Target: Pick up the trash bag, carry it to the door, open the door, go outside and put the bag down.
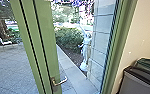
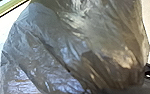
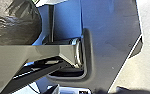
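Note:
The green-framed door (image 1: 44,42) stands partly across the left and middle of the head view, with its metal handle (image 1: 60,81) low on the frame. Paving and plants show past it. A dark, shiny, crumpled trash bag (image 2: 73,47) hangs large in front of the left wrist camera. Part of the same kind of dark plastic, the trash bag (image 3: 14,22), shows in the right wrist view beside the robot's body. What holds the bag is hidden, and I cannot make out how either gripper stands.
A dark bin (image 1: 138,80) stands by the cream wall (image 1: 138,32) at the right. Outside are a pale statue (image 1: 85,50), a bush (image 1: 69,37), a white chair (image 1: 5,42) and grey paving (image 1: 11,67). A green door post (image 1: 118,50) edges the opening.

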